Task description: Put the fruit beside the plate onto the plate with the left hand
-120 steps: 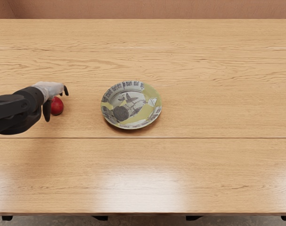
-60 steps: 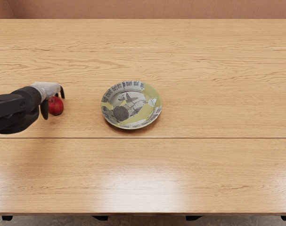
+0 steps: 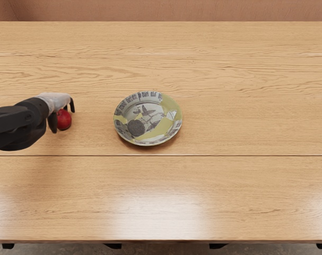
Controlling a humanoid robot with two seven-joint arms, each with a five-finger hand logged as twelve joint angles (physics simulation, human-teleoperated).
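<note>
Fruit comes first here: a small, round red fruit [image 3: 65,120] rests on the tabletop [image 3: 229,186], well to the left of the patterned plate [image 3: 175,123] and apart from it. The left hand [image 3: 57,106], reaching in from the picture's left edge, is still open about it. The fingers [image 3: 71,106] arch over the top and far side, and the thumb [image 3: 53,123] sits by the side away from the plate. No lift shows yet.

The fruit looks smooth-skinned and firm, probably light, and likely to roll or squirt sideways if it is squeezed off-centre. The safest hold seems to be across its widest part, with thumb and fingers opposed, so it cannot pop out upward. Only moderate pressure should be needed, since a hard pinch on a glossy round skin tends to eject it.

The plate is shallow with a raised rim, so the fruit will probably have to clear that edge and be set near the middle, where it is less likely to roll off.
</note>
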